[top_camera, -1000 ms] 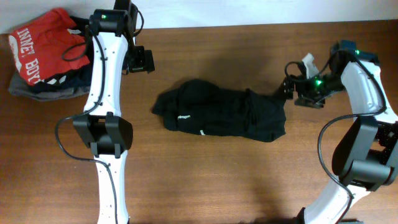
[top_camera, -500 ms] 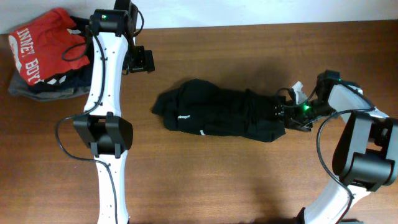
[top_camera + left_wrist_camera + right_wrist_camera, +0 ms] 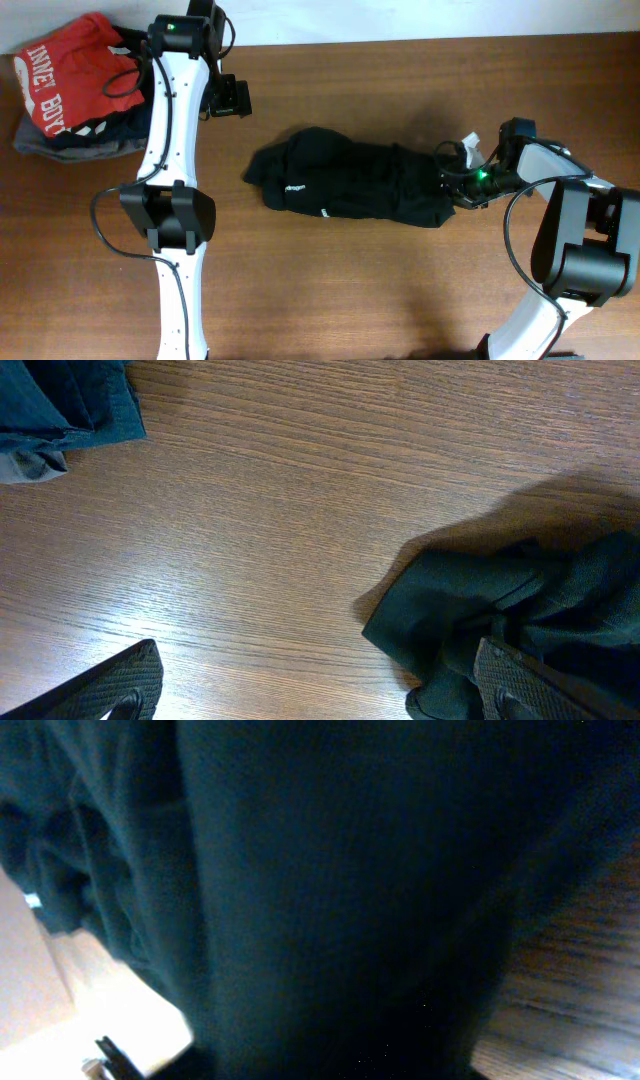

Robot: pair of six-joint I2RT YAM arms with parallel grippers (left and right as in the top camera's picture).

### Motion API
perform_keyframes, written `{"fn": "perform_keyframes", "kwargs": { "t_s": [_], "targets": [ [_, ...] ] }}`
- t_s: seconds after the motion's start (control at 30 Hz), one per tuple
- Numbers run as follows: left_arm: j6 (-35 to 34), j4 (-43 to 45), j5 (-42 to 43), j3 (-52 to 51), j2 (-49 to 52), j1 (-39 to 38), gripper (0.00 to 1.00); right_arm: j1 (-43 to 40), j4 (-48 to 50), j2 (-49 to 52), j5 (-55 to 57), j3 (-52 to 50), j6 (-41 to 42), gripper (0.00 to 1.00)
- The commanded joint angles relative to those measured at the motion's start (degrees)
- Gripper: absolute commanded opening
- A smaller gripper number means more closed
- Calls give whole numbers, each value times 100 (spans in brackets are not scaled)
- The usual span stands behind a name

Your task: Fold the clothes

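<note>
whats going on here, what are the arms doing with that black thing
Two robot arms are set to fold clothes. A crumpled black garment lies unfolded on the table. The right gripper is at its right edge; its wrist camera shows mostly dark fabric, so I cannot tell whether it has a grip. The left gripper is open, apart from the garment's left end. A pile of other clothes sits at the far left corner.

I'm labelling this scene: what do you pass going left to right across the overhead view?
clothes pile topped with a red shirt → left gripper → black garment → right gripper at the garment's right end
</note>
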Motion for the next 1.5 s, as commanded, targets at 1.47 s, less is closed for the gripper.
{"fn": "perform_keyframes", "kwargs": {
  "t_s": [1.47],
  "targets": [
    [26, -7, 44, 15, -76, -7, 99, 2837, -1657, 42, 4957, 1932, 2006, 26]
  ]
}}
